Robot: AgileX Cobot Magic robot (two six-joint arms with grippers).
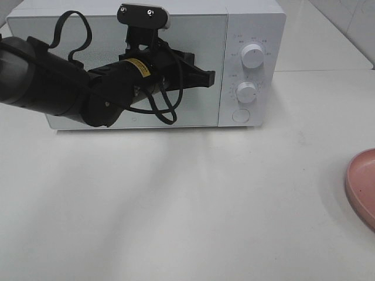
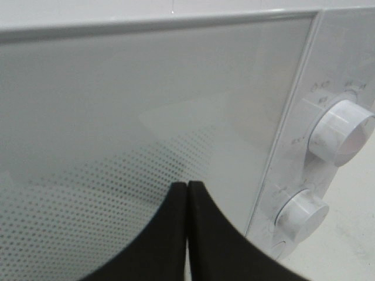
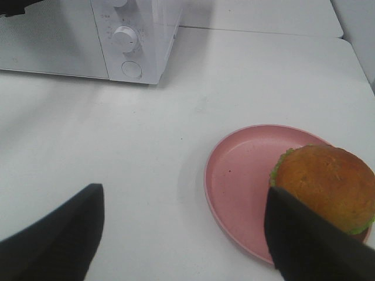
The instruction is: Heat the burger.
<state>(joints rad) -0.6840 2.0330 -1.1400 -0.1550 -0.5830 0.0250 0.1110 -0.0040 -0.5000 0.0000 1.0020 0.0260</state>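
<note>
One burger [image 3: 328,184], brown bun, green lettuce

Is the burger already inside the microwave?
No, the burger sits on the pink plate on the table in the right wrist view, and the microwave door is closed.

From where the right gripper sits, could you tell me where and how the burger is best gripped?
Probably grip the burger across the sides of its domed bun, coming from above with the right gripper, whose jaws are already open. The burger sits flat near the plate edge, and its round sides suit opposing fingers; a gentle squeeze seems wise.
</note>
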